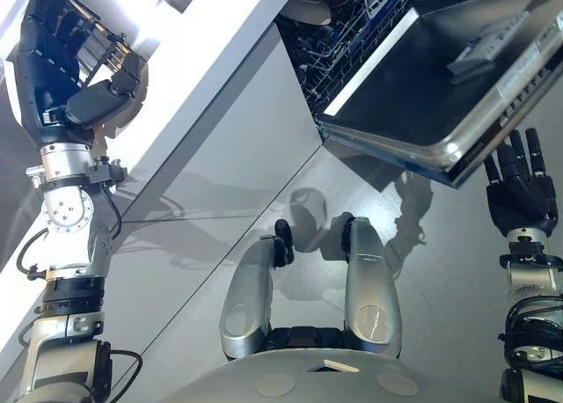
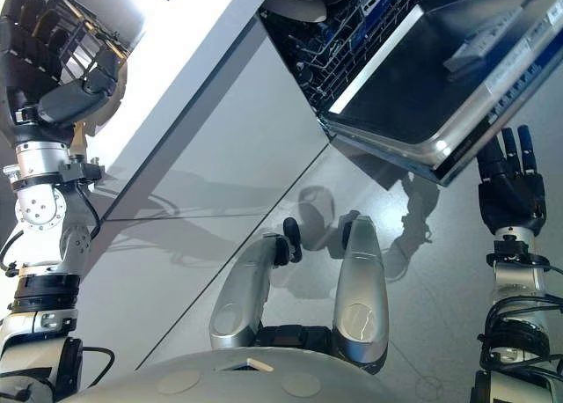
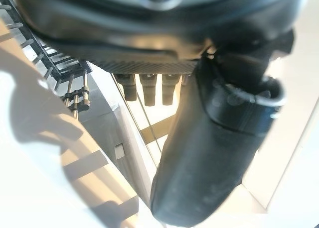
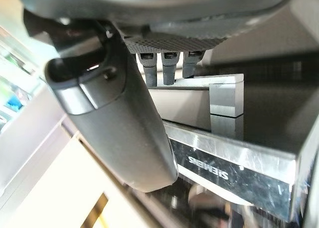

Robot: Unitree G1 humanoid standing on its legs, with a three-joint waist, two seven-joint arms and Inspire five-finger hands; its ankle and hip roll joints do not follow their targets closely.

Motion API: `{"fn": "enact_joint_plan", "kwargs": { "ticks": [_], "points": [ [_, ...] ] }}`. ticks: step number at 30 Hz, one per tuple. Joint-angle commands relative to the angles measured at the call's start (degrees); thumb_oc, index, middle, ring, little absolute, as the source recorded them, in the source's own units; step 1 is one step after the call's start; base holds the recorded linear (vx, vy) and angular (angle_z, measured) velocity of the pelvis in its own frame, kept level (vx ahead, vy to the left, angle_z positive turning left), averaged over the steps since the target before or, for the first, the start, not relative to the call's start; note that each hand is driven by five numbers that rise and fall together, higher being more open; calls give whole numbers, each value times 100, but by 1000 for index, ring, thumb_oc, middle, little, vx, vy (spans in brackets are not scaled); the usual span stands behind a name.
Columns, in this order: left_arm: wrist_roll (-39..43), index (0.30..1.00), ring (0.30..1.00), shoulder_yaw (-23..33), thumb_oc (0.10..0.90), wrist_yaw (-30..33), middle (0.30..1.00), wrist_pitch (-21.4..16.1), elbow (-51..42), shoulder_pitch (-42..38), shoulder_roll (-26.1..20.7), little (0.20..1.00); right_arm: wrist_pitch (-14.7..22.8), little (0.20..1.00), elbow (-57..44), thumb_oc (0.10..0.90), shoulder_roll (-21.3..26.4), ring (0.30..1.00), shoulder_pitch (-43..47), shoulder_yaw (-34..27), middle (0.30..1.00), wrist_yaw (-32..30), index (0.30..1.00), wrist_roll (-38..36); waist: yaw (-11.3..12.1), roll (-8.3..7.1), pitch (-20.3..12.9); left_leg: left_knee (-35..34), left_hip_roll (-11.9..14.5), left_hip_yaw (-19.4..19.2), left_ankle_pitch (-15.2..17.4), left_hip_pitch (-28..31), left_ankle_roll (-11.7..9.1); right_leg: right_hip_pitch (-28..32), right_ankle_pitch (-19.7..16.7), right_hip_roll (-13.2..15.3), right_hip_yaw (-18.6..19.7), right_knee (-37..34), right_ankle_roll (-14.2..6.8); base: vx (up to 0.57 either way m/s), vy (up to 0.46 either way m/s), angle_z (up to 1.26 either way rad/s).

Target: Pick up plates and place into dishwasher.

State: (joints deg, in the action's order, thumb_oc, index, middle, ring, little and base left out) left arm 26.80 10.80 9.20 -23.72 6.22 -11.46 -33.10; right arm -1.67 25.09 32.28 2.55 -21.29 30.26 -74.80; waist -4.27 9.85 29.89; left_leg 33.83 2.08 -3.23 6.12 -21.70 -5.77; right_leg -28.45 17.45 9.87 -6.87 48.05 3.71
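My left hand point(image 1: 54, 64) is raised at the far left, against a wire dish rack point(image 1: 92, 42) in the metal sink. Its fingers are loosely spread and its thumb point(image 3: 209, 153) sticks out, with nothing clearly held. The hand's curved shadow on the counter shows just behind the thumb. The rack's dark tines point(image 3: 75, 96) stand close beside the hand. At the upper right the dishwasher is open, its door point(image 1: 440, 77) folded down. My right hand point(image 1: 523, 192) hangs with straight fingers just below the door's front edge point(image 4: 234, 163).
The dishwasher's lower rack point(image 1: 347, 38) is pulled into sight with blue-tipped tines, and a pale dish point(image 1: 308, 9) sits at its far end. Grey glossy floor point(image 1: 211, 245) lies between counter and dishwasher. The door's corner juts out over the floor near my right hand.
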Motion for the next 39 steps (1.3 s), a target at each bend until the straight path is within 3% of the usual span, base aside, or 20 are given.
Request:
{"fn": "enact_joint_plan", "kwargs": {
  "ticks": [1,5,9,14,17,19,21,25,26,27,29,33,39],
  "points": [
    [-135,900,900,65,800,162,900,-374,-34,-143,-264,900,-1323,900,-2369,800,-655,900,1606,2150,900,1891,900,456,354,-212,-230,297,-483,-284,-331,-141,482,482,-339,-117,-110,-458,-141,64,104,-13],
    [-78,900,900,56,800,146,900,-391,71,-148,-330,900,-1568,900,-3256,800,-885,900,1998,2657,900,1712,900,617,415,-147,-286,185,-570,-300,-331,41,512,654,-386,-53,-114,-591,-147,58,120,-12],
    [-7,900,900,-62,800,66,900,-410,253,-244,-337,900,-1567,900,-3776,800,-1154,900,2373,3070,900,1287,900,845,466,-100,-332,118,-658,-326,-217,207,581,767,-440,19,-90,-653,-164,46,104,9],
    [74,900,900,-129,800,-38,900,-401,368,-280,-277,900,-1298,900,-3850,800,-1326,900,2460,3170,900,408,900,1083,497,-63,-433,-76,-736,-374,-27,466,679,923,-512,80,-61,-793,-197,51,100,28],
    [82,900,900,-99,800,-94,900,-454,346,-138,-194,900,-804,900,-3650,800,-1378,900,2132,2965,900,-477,900,1538,472,-70,-511,-213,-755,-402,105,622,747,982,-573,94,-37,-877,-253,45,78,42],
    [37,900,900,7,800,-94,900,-536,211,111,-104,900,-136,900,-3285,800,-1274,900,1623,2621,900,-1204,900,2373,428,-110,-580,-404,-729,-424,116,717,787,1004,-666,47,0,-1020,-303,2,59,14],
    [-97,900,900,151,800,-19,900,-735,-23,502,98,900,547,900,-2831,800,-1160,900,770,2161,900,-1532,900,3334,338,-176,-626,-648,-710,-397,103,850,823,1051,-684,-40,90,-1185,-373,-36,38,0],
    [-248,900,900,550,800,-104,900,-977,-427,1170,387,900,1086,900,-2188,800,-1244,900,-428,1635,900,-1625,900,4435,195,-323,-749,-1065,-653,-361,-33,1049,861,1203,-850,-192,185,-1640,-452,-43,-17,0],
    [-233,900,900,689,800,-140,900,-1031,-586,1367,428,900,1411,900,-1729,800,-1224,900,-897,1487,900,-1517,900,4778,150,-425,-800,-1221,-656,-333,-26,1164,872,1319,-871,-237,200,-1834,-495,-63,-71,-16],
    [-235,900,900,726,800,-149,900,-1047,-618,1408,440,900,1398,900,-1621,800,-1208,900,-974,1455,900,-1498,900,4870,140,-445,-822,-1281,-652,-325,-42,1200,872,1362,-901,-249,195,-1915,-506,-72,-93,-17],
    [-293,900,900,808,800,-170,900,-1031,-657,1415,438,900,1721,900,-835,800,-1217,900,-1221,1417,900,-1489,900,5162,135,-566,-976,-1601,-650,-282,-119,1350,848,1568,-1026,-329,158,-2351,-559,-49,-87,-12],
    [-513,900,900,765,800,-73,900,-883,-607,1209,423,900,1781,900,237,800,-1233,900,-1331,1671,900,-1628,900,5845,129,-678,-1307,-2236,-637,-223,-248,1730,766,2074,-1198,-479,72,-3180,-619,5,-81,-7],
    [-394,900,900,447,800,-138,900,-608,-393,785,464,900,1383,900,1811,800,-1371,900,-1154,2039,900,-2068,900,6480,166,-741,-1740,-3089,-581,-208,-385,2317,649,2824,-1412,-671,-32,-4184,-693,-21,-38,8]
  ]
}}
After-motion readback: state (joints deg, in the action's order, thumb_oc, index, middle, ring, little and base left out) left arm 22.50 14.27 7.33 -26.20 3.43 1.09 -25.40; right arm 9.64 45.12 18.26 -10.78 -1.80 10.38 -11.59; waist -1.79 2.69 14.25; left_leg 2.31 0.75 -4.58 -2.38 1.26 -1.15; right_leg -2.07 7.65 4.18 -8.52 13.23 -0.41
